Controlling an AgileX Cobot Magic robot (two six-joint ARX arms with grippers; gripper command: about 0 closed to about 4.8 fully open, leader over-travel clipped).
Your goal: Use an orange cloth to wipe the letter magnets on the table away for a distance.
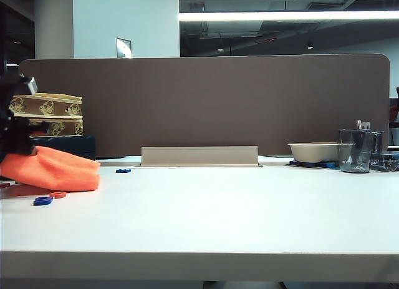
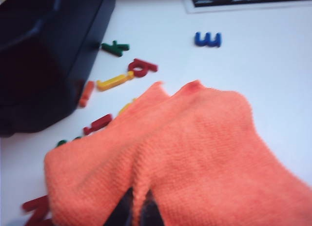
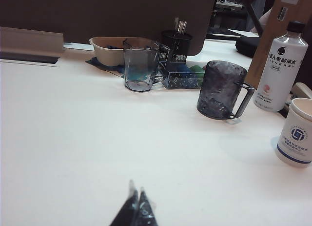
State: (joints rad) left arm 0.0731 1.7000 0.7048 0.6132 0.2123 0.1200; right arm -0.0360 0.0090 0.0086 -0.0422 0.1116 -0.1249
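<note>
Orange cloth (image 2: 195, 157) fills the left wrist view, pinched in the left gripper (image 2: 139, 211) at the table's (image 1: 237, 220) left side. Letter magnets around it: 1 blue (image 2: 208, 39), 1 green (image 2: 116, 48), 1 yellow (image 2: 114, 81), approx 4 red, others half hidden. Right gripper (image 3: 135, 209) hovers w/ tips pressed together, empty, near 2 cups.

Low exterior view along table (image 1: 218, 220); wrist cameras close above it.

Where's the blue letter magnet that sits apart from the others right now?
The blue letter magnet lies alone on the white table, beyond the orange cloth held by the left gripper; in the exterior view it is left of centre, before the divider panel.
</note>
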